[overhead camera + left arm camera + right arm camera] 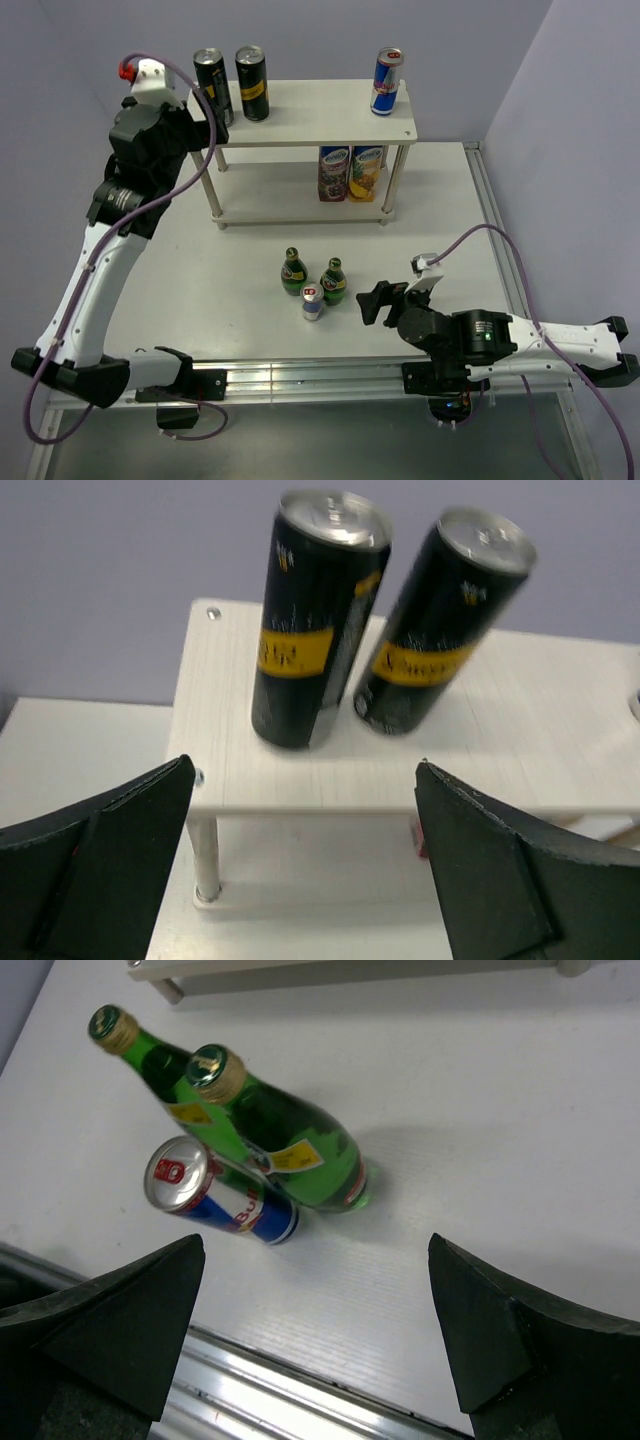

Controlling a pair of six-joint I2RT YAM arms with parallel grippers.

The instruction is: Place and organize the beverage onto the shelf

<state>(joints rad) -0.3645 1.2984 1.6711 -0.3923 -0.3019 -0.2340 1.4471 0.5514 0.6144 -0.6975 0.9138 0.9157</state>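
Table [450, 230]: white bench top.
Shelf [320, 115]: two-tier pale wood rack at the far edge.
Left gripper [305, 768]: fingers spread, empty; facing the shelf's left front corner.
Right gripper [317, 1245]: fingers spread, empty; by the near edge.
Juice cartons [333, 173] [364, 172]: two; lower board's right end.
Black cans with yellow bands [212, 72] [251, 82]: two; top board's left rear corner.
Green glass bottles [293, 272] [333, 281]: two, upright; toward the near edge.
Blue-and-silver cans: one [386, 82], top board's right rear corner; one [313, 303] just beside the bottles.

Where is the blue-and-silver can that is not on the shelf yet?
In the top view the blue-and-silver can stands on the table, on the near side of the two green bottles and just left of the right gripper, whose jaws are open.
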